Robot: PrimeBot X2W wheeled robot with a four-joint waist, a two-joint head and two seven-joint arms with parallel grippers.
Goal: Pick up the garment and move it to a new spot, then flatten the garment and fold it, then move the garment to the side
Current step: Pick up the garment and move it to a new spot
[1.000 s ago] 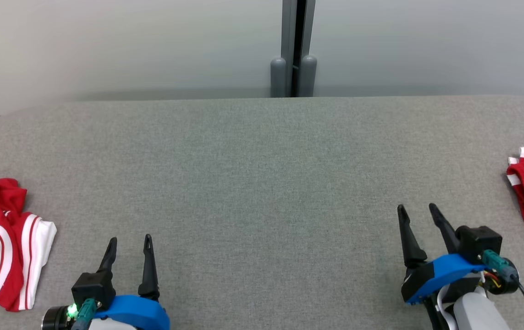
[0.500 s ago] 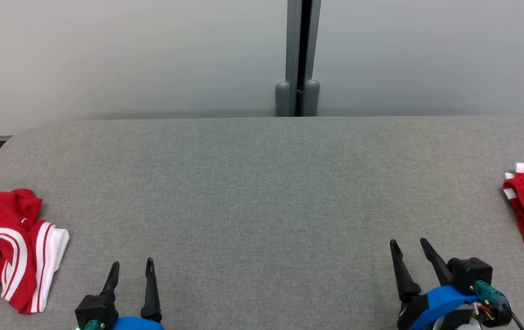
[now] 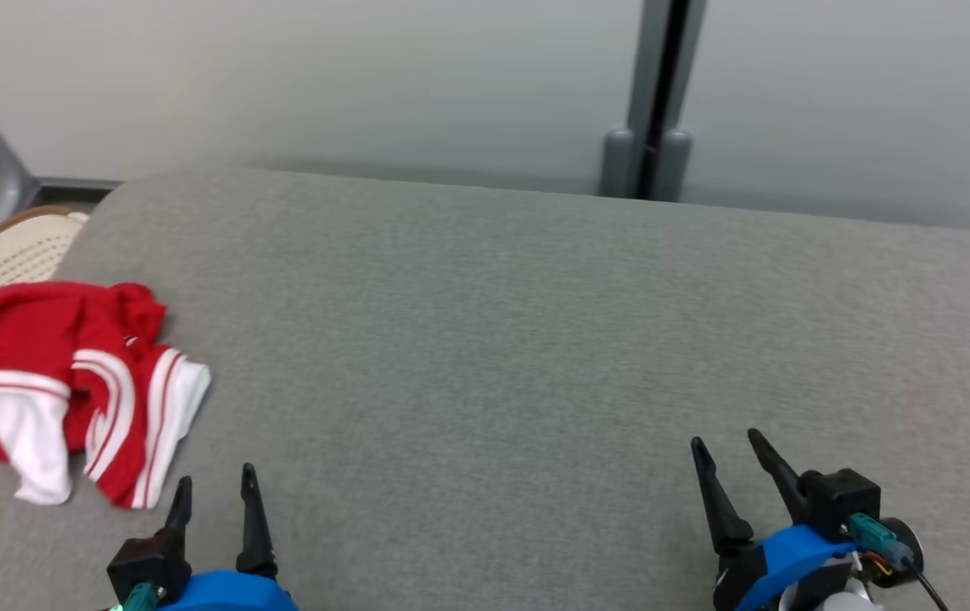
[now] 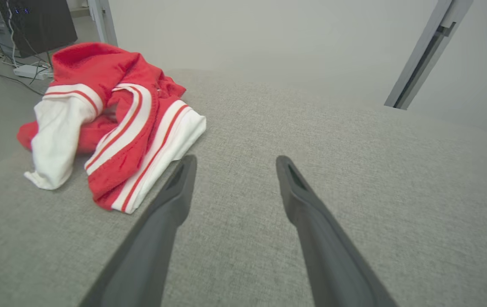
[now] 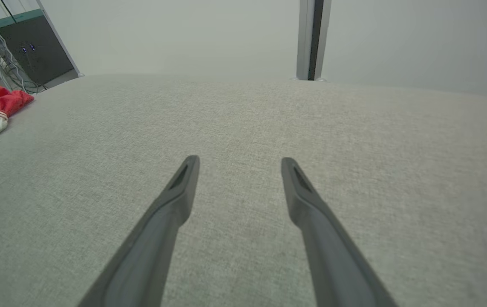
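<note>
Lying crumpled, one red-and-white garment [image 3: 77, 373], perhaps shorts; left hand [image 3: 216, 473] and right hand [image 3: 723, 437] both spread wide, empty.

- The light is soft, even and fairly bright; there is no glare on the grey table [image 3: 485, 339].
- Shadows are faint, with a thin one under the garment [image 4: 111, 128].
- The head view looks slightly soft.
- The wrist views curve the table at the sides, and the near parts of the fingers [image 4: 154, 238] are blurred.
</note>
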